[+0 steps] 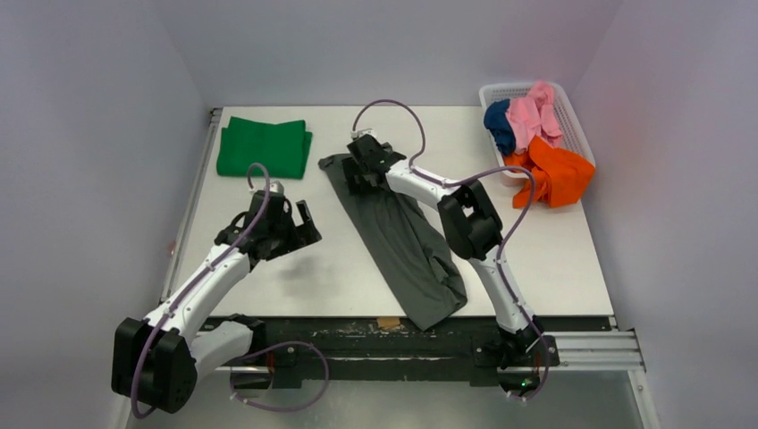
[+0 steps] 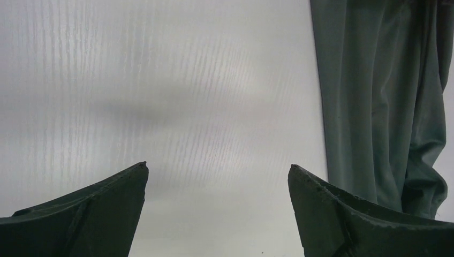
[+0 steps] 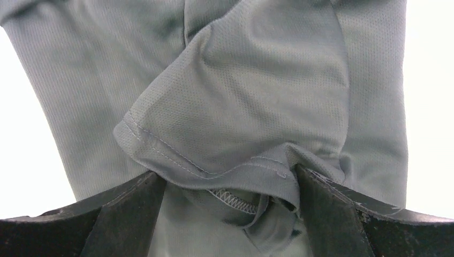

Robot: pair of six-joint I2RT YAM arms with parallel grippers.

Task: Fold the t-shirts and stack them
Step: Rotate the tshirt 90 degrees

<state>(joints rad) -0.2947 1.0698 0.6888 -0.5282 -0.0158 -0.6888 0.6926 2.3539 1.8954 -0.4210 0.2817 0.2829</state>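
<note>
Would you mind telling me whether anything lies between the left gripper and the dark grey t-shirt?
Nothing visible does: only bare table separates the open left gripper from the dark grey t-shirt lying to its right.

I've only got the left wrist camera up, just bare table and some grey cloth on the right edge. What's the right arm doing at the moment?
Observer: The right end effector is at the far end of the dark grey t-shirt, with a bunched hem between its open fingers.
Operator: Okay, is anything folded?
Observer: One. A green t-shirt lies folded at the far left corner of the table.
Operator: And what's not done?
Observer: A pink t-shirt, a navy t-shirt and an orange t-shirt are heaped in the white basket, with the orange one spilling over its near rim.
</note>
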